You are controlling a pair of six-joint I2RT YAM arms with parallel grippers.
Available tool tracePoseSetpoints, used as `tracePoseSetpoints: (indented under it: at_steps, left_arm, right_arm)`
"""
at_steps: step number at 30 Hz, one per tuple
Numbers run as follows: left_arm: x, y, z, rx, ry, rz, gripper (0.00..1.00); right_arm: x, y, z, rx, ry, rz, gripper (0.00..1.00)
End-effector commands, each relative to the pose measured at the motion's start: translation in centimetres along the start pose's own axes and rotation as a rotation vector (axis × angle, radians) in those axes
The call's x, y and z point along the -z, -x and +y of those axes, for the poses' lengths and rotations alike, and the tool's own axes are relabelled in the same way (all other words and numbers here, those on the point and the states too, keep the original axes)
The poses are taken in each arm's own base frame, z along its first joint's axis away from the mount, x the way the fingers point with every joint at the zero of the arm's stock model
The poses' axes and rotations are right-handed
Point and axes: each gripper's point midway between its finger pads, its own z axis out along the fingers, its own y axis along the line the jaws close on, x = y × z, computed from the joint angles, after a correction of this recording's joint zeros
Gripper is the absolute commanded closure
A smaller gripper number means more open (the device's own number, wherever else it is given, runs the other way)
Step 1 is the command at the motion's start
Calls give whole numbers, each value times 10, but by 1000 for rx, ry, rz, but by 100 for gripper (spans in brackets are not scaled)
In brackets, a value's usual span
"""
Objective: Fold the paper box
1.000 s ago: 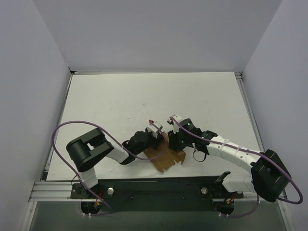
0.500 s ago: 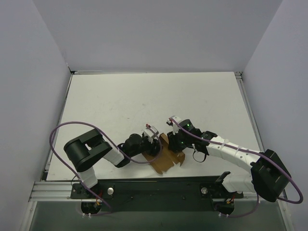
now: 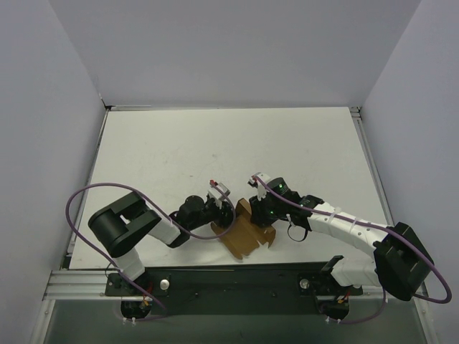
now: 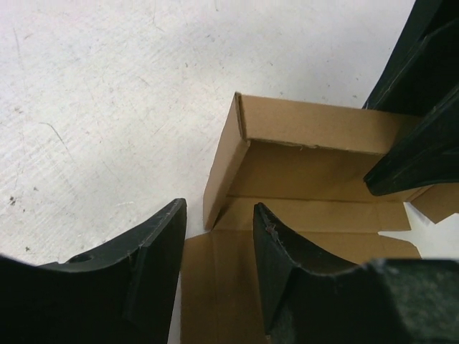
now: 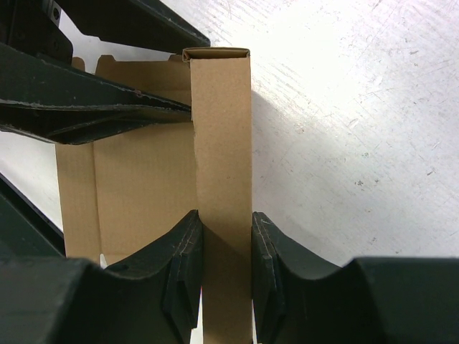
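The paper box (image 3: 246, 235) is a brown cardboard sheet, partly folded, lying near the table's front edge between the two arms. My right gripper (image 3: 261, 213) is shut on a raised double wall of the box (image 5: 222, 129), with its fingers (image 5: 183, 251) pressed on both faces. My left gripper (image 3: 225, 208) stands open just left of the box. In the left wrist view its fingertips (image 4: 166, 229) straddle a flat panel of the paper box (image 4: 215, 287) without touching it, and a raised corner wall (image 4: 308, 125) stands just ahead.
The white table (image 3: 215, 143) is boxed in by white walls at the left, back and right. A black rail (image 3: 229, 283) with the arm bases runs along the near edge. Purple cables (image 3: 79, 208) loop off both arms.
My left gripper has opened, let go of the box and drawn back to the left. The right gripper keeps its hold and has not moved.
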Motion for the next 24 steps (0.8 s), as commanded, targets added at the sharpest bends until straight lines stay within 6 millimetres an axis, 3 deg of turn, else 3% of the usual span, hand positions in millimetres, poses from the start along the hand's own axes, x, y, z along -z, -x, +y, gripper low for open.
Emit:
tracePoseSetpoints:
  at_steps: [1,8,16,24]
  left_arm:
    - [-12,41,-9,-4,-42,-131,48]
    - [-21,43,-5,-10,-20,-133,52]
    - [-23,37,0,-70,35,-116,79]
    - [-24,40,6,-110,180,-144,96]
  right_arm:
    - [2,-10,3,1,12,29,78]
    - [2,-10,3,4,13,27,78]
    - [4,-9,3,1,10,19,78]
    - [5,-9,3,-1,8,10,78]
